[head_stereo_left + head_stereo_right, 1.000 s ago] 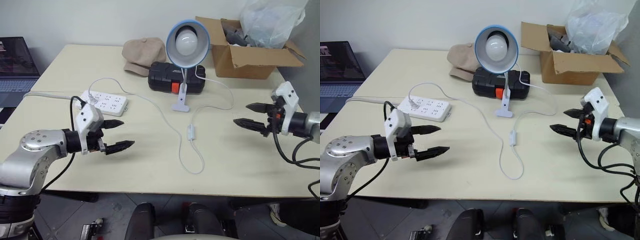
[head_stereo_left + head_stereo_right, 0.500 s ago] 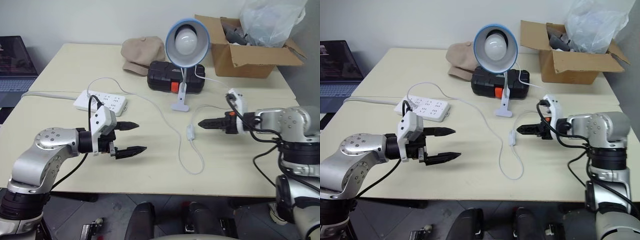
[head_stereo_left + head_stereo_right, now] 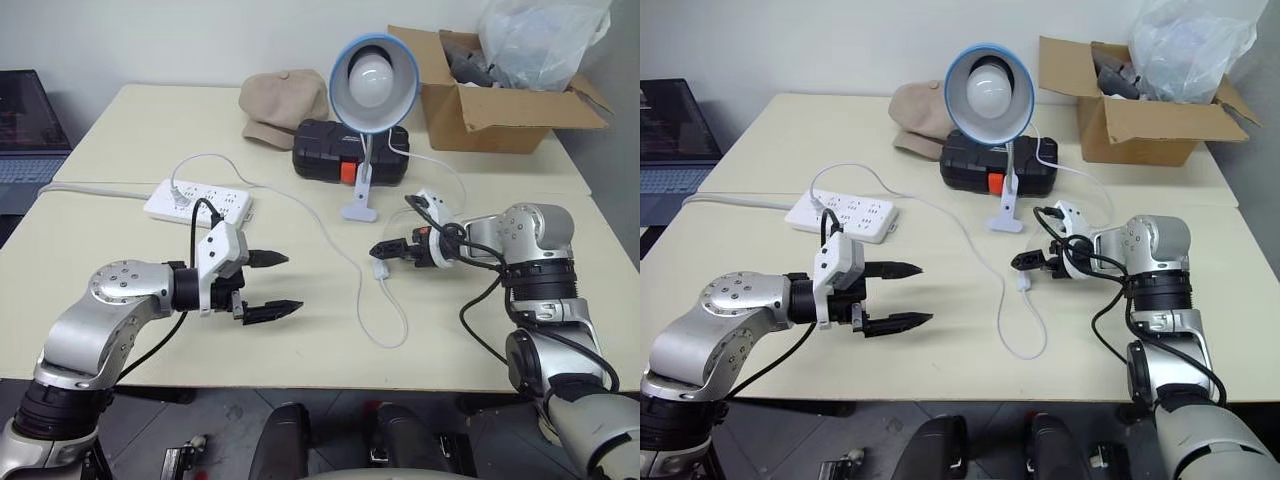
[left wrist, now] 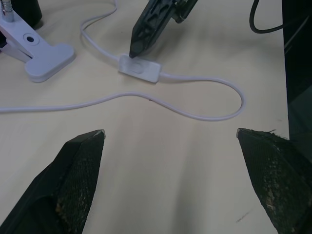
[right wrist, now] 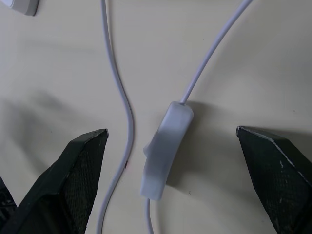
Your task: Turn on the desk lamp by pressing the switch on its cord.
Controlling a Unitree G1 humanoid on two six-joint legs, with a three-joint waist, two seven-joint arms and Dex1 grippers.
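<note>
With the right end effector spread wide over the switch, which lies loose on the worktop near the lamp, an off-centre press may push it aside on its cord.

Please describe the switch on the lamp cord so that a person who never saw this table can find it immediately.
Start at the desk lamp with the round light-blue shade at the back of the table. Follow its thin white cord toward the front edge; the switch is the slim white oblong on it, just under the right gripper. The white power strip, further left, is much wider and has sockets.
</note>
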